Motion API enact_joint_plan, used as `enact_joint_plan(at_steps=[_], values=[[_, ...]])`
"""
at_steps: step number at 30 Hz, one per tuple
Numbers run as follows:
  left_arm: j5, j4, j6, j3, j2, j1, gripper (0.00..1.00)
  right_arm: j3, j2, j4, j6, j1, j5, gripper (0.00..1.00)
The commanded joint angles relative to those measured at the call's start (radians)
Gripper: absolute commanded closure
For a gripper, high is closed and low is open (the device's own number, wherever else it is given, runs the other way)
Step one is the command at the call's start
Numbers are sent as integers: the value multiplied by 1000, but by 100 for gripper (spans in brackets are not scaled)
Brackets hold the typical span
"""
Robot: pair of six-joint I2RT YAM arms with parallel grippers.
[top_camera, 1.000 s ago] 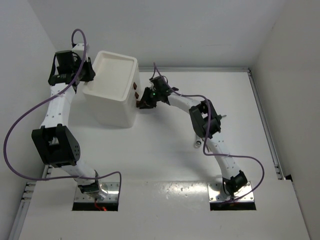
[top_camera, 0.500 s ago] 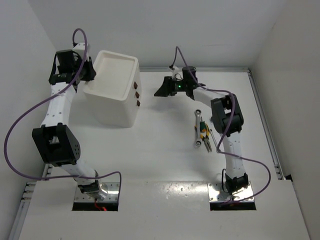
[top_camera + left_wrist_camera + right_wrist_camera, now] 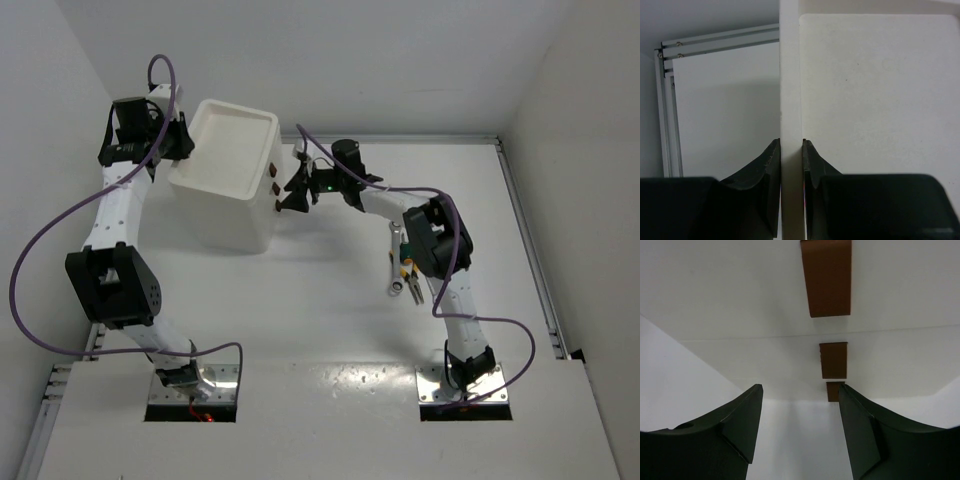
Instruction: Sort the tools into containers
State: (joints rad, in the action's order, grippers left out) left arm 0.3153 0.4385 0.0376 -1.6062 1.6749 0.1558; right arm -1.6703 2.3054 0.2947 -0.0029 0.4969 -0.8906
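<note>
A robotics lab cell: plain white panel walls (image 3: pixel 400 60) around a white tabletop (image 3: pixel 320 300), aluminium extrusion rail (image 3: pixel 527 255) at right, two white cabled arms (image 3: pixel 118 215) bolted at the bottom.

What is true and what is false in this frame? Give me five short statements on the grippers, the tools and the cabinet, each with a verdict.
1. The left gripper is clamped on the rim of the cabinet. True.
2. The right gripper holds a wrench. False: its jaws stand open and empty, facing the drawer handles.
3. The tools lie on the table beside the right arm. True.
4. The top tray holds the pliers. False: nothing shows in it from above.
5. One of the drawers is pulled out. False: the cabinet's front looks flush, with all three handles in line.
</note>
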Motion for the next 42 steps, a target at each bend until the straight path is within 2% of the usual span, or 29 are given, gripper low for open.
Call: enact_joint_plan(at_steps=[1, 7, 13, 27, 28, 31, 32, 36, 42], values=[[148, 198, -44, 57, 97, -79, 100, -14, 6, 95, -107, -26, -13, 37], [148, 198, -44, 57, 97, -79, 100, -48, 29, 98, -117, -26, 45, 37], [157, 207, -44, 48, 97, -79, 100, -127, 80, 93, -95, -17, 25, 37], [157, 207, -44, 48, 106, -79, 100, -203, 120, 113, -45, 22, 25, 40], [157, 207, -44, 48, 106, -79, 100, -212, 120, 113, -36, 22, 25, 42], [157, 207, -44, 48, 106, -79, 100, -233, 140, 92, -35, 22, 15, 60], [157, 207, -44, 48, 106, -79, 100, -233, 140, 92, -35, 22, 15, 72], [157, 207, -44, 48, 106, -79, 100, -253, 149, 70, -35, 22, -7, 98], [157, 207, -44, 57, 106, -79, 100, -200, 115, 81, -35, 12, -7, 100]])
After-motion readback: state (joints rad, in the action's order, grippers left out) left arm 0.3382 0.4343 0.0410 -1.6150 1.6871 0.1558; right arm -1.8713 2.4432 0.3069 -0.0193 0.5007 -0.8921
